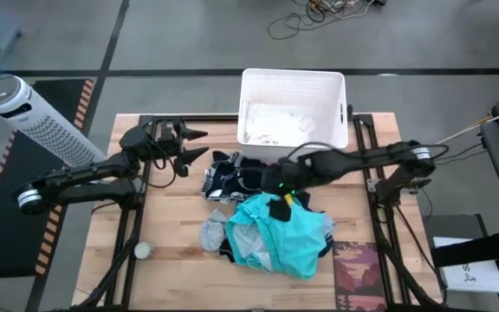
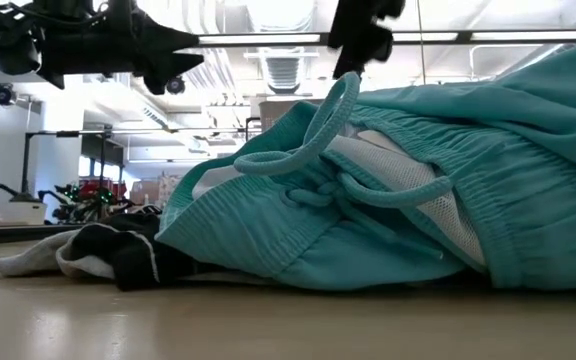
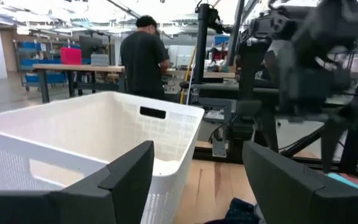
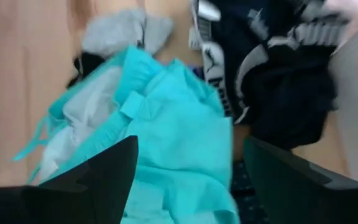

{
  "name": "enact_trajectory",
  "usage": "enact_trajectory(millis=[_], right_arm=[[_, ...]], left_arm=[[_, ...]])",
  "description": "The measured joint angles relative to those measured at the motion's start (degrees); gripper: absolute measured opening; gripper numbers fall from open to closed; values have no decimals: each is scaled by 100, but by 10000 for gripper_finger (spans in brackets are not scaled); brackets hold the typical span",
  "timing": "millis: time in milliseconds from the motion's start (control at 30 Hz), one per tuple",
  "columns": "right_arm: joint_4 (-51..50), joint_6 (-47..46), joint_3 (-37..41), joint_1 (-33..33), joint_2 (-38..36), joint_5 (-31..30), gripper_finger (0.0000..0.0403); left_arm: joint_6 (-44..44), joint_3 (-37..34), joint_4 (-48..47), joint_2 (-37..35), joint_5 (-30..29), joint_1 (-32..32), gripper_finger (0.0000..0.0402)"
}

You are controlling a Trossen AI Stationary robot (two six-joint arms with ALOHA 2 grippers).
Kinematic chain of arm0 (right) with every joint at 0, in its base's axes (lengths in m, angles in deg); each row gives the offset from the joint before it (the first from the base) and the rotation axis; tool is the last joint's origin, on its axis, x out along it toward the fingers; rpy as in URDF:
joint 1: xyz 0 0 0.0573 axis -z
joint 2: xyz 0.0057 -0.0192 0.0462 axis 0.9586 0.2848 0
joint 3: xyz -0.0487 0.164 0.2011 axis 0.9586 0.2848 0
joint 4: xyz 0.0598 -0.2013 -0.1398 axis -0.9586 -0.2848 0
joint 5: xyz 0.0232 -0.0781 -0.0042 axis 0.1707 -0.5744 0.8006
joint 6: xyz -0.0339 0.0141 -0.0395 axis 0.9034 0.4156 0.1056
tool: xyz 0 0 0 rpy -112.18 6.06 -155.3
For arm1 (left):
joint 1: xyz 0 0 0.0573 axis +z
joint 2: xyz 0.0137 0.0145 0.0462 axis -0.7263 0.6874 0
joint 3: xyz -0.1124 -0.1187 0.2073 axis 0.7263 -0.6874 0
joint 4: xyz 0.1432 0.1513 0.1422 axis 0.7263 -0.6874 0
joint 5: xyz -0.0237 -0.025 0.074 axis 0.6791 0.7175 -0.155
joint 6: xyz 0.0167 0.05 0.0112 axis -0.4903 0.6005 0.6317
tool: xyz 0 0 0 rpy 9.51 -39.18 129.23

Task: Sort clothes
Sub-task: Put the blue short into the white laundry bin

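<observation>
A heap of clothes lies mid-table: a teal garment [image 1: 280, 236] [image 4: 166, 112] on top, a navy one with white print [image 1: 228, 178] [image 4: 272, 81] on its far side, and a grey one [image 1: 213, 232] at its left. A white garment [image 1: 275, 126] lies inside the white basket [image 1: 340, 95] at the far edge. My right gripper [image 1: 277, 208] [image 4: 188, 180] hangs open above the teal garment, slanting down, with nothing between its fingers. My left gripper [image 1: 196, 146] [image 3: 194, 180] is open and raised at the far left, pointing level toward the basket [image 3: 104, 124].
A dark red patterned mat [image 1: 360, 270] lies at the near right corner. A small white round object [image 1: 143, 250] sits near the front left. A white tower fan [image 1: 33, 117] stands off the table's left. A person [image 3: 143, 59] stands in the room beyond.
</observation>
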Motion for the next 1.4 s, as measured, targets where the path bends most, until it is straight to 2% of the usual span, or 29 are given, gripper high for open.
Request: enact_trajectory(millis=[133, 400, 667, 767, 833, 933, 1067, 1100, 1267, 1400], right_arm=[[47, -181, 0, -101, 479, 53, 290], [828, -241, 0, -127, 1172, 1175, 302], [851, -429, -5, -127, 1672, 1231, 286], [846, -518, -15, -124, 1822, 1186, 260], [847, -519, -15, -124, 1863, 1174, 226], [827, -516, -15, -124, 1826, 1169, 154], [635, -328, -51, -124, 1591, 1206, 33], [504, -253, -115, -127, 1541, 1209, 19], [-29, -204, -772, -140, 1305, 1202, 16], [-495, -71, -1649, -166, 1241, 959, 7]], left_arm=[[-49, -94, 13, -1, 2, -27, 249], [-141, -122, 43, -4, 2, -77, 266], [-106, -122, 80, -4, 4, -90, 263], [-107, -122, 78, -7, 6, -90, 257], [-108, -122, 78, -7, 5, -90, 253], [-111, -122, 74, -9, 6, -90, 246], [-109, -122, 76, -9, 4, -90, 237], [-109, -122, 72, -9, 5, -90, 235], [-85, -122, 73, -9, 4, -90, 226], [-71, -122, 50, -9, 4, -90, 221]])
